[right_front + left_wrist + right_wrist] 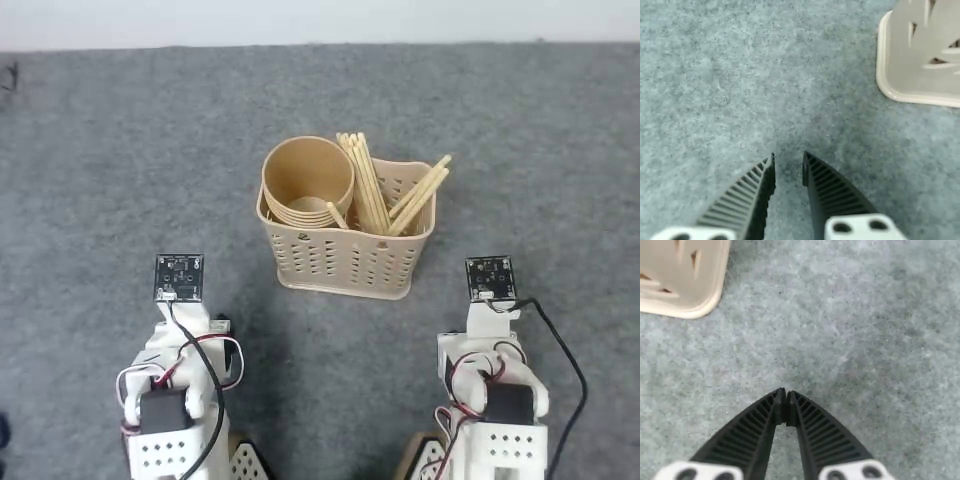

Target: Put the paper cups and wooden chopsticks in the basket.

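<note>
Leaning over the basket rim beside the stacked cups, the chopsticks could spill if nudged; left gripper fingers sit slightly apart, right gripper fingers together.

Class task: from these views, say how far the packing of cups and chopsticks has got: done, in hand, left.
Done: the paper cups sit nested in the basket, with the wooden chopsticks leaning beside them. In hand: nothing; the left gripper and right gripper hold nothing above the carpet. Left: apparently nothing.
</note>
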